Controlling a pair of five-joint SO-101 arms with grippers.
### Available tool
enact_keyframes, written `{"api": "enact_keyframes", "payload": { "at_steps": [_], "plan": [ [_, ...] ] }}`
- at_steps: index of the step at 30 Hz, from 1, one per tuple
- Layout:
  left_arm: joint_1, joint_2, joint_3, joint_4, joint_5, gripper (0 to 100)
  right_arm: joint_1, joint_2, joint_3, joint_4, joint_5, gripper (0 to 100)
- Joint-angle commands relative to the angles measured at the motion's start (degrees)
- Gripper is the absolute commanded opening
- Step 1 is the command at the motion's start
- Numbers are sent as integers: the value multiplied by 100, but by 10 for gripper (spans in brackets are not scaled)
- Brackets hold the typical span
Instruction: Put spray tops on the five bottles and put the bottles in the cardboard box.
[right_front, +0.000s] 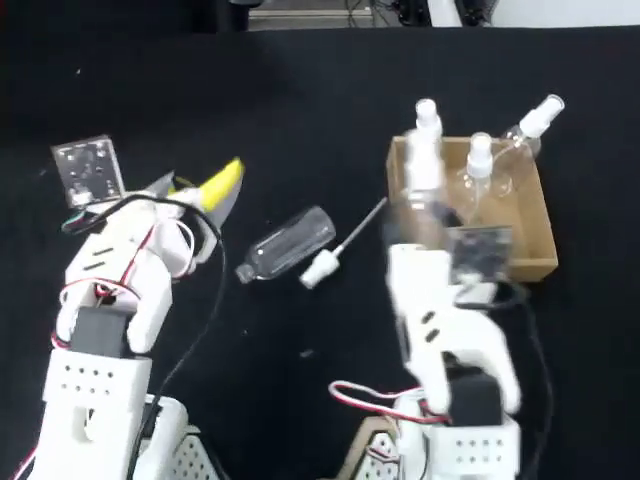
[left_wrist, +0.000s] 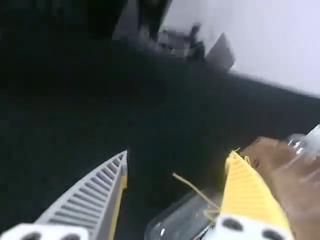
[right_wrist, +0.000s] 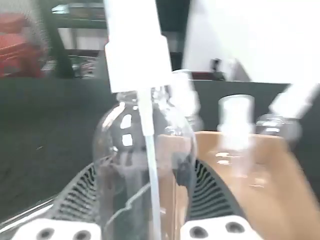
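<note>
An open brown cardboard box (right_front: 535, 268) is set on the black table (right_front: 300, 100), at 2 o'clock from the table's middle in the high view. The right gripper (right_wrist: 145, 167) is clenched on a clear plastic bottle (right_wrist: 125, 150), which is kept upright with the dark ribbed fingers (right_wrist: 77, 194) pressed to either side of its body. A white spray top (right_wrist: 135, 47) is seated on its neck, and a thin dip tube (right_wrist: 153, 185) is seen running down inside. This bottle is held at the box's 9 o'clock side; whether its base is touching the box floor cannot be told.

Three more capped clear bottles are found in the box. Standing bottles are at the 10 o'clock corner and at 12 o'clock. A leaning bottle (right_front: 518, 142) is at the 1 o'clock corner, tilted so that its white top is carried out over the rim.

Near the table's middle an uncapped clear bottle (right_front: 292, 242) is laid on its side, neck turned toward 8 o'clock. A loose white sprayer (right_front: 322, 268) is laid just beside it at 4 o'clock, apart from the neck, with its tube (right_front: 360, 229) stretched toward 1 o'clock.

The left gripper (left_wrist: 177, 155) is released: a grey finger (left_wrist: 95, 200) and a yellow finger (left_wrist: 247, 190) are spread wide, and nothing is held between them. It is hung near the uncapped bottle, at its 10 o'clock.
</note>
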Motion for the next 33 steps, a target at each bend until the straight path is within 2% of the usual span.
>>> {"api": "enact_keyframes", "payload": {
  "at_steps": [1,5,8,11,16,21,26,33],
  "plan": [
    [-119,-97,418,-18,-53,289,747,-127,-1481,870,440,11],
    [-92,-97,673,-18,-9,289,1881,-66,-2316,1275,1020,11],
    [-84,-97,875,-26,-9,289,2910,-57,-2229,985,1231,11],
    [-84,-97,1051,-26,-9,289,3640,163,-1692,193,1389,11],
    [-84,-97,1305,-26,-9,289,4378,1103,-611,-1837,1424,11],
    [-92,-97,1798,-642,-9,289,4747,2141,136,-3895,1398,11],
    [-92,-97,2299,-1389,-9,289,4879,3222,426,-5468,1398,11],
    [-92,-97,2422,-1521,-9,288,4879,5341,180,-7534,1336,10]
  ]
}}
